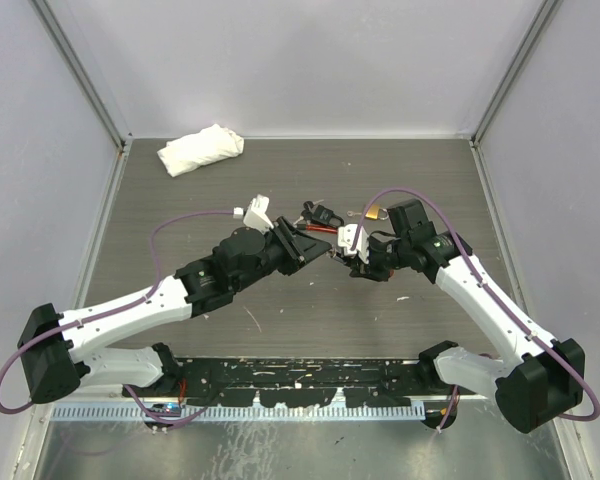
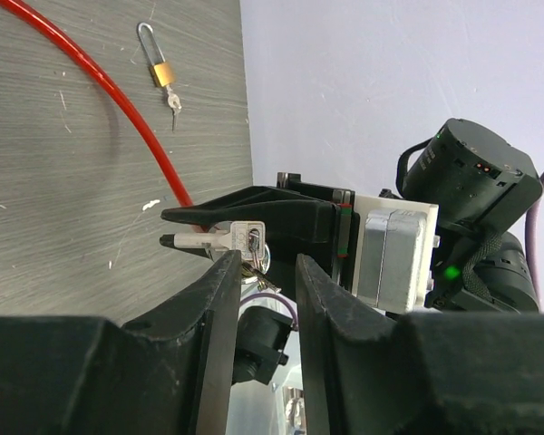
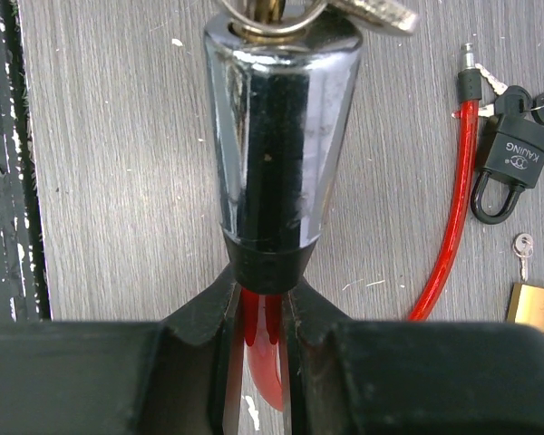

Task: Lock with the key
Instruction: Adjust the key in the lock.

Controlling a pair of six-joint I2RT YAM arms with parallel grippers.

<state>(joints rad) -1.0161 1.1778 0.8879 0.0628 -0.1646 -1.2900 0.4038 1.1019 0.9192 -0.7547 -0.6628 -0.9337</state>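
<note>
1. The cable lock (image 3: 270,136) is sitting over the table (image 3: 100,181). Its chrome barrel is running straight out from the right gripper (image 3: 261,304), its long axis in line with the fingers.
2. The barrel's key end is pointing away from the right wrist. A key (image 3: 376,11) on a ring is sitting at that far end and sticking out sideways.
3. The right gripper is clamping the black collar at the barrel's base. The red cable (image 3: 258,362) is passing out between its fingers.
4. The left gripper (image 2: 267,270) is standing with its jaws apart, leaving a narrow gap. I am seeing nothing pinched between them.
5. In the left wrist view the silver key is lying level across the picture, just past the left fingertips. Its ring is hanging at the mouth of the gap. The barrel itself is mostly hidden there.
6. From overhead the two grippers are meeting nose to nose near the table's middle, so the lock's key end is facing the left arm.
7. A black padlock (image 3: 512,163) and a brass padlock (image 3: 537,306) are lying on the table beside the cable. A white cloth (image 1: 200,148) is lying well apart at the far left.
</note>
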